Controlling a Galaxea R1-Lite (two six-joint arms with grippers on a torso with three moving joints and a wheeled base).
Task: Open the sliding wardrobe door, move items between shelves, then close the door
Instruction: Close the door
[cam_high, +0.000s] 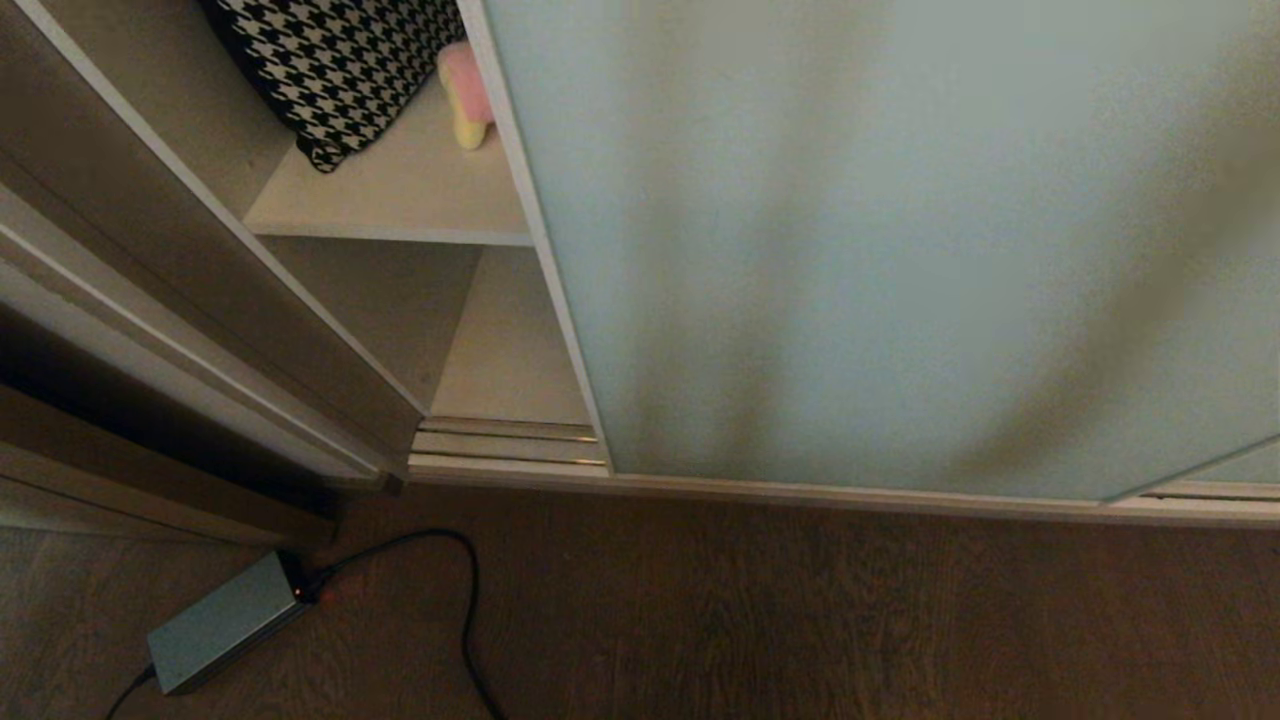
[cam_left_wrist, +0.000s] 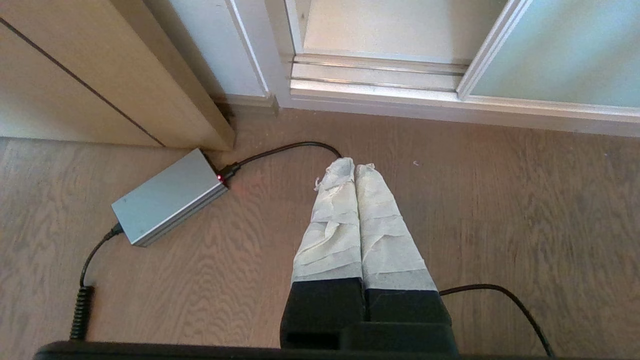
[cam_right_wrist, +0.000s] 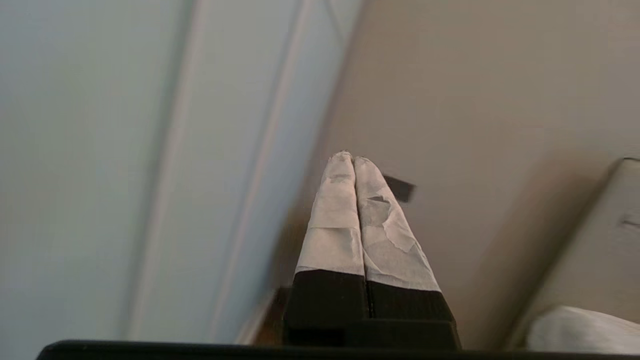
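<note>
The sliding wardrobe door (cam_high: 880, 250) fills most of what I see ahead: a broad sheet of frosted pale blue-green glass in a slim off-white frame, its left edge standing part way across the opening so a strip of the wardrobe shows beside it. I can read no writing or label on it.

In that strip the upper shelf (cam_high: 400, 195) holds a pale yellow plush toy with a pink part (cam_high: 467, 95), partly hidden behind the door's frame, and just beside it a black-and-white houndstooth cushion (cam_high: 335, 60). The lower shelf (cam_high: 510, 350) below shows only bare board.

My left gripper (cam_left_wrist: 350, 165) hangs over the brown wood-grain floor (cam_high: 800, 610), its taped fingers pressed together on nothing, near a grey power brick (cam_left_wrist: 167, 197) and its black cable (cam_left_wrist: 285, 150). My right gripper (cam_right_wrist: 348, 157) has its taped fingers closed too, empty, pointing along beside the glass panels.
</note>
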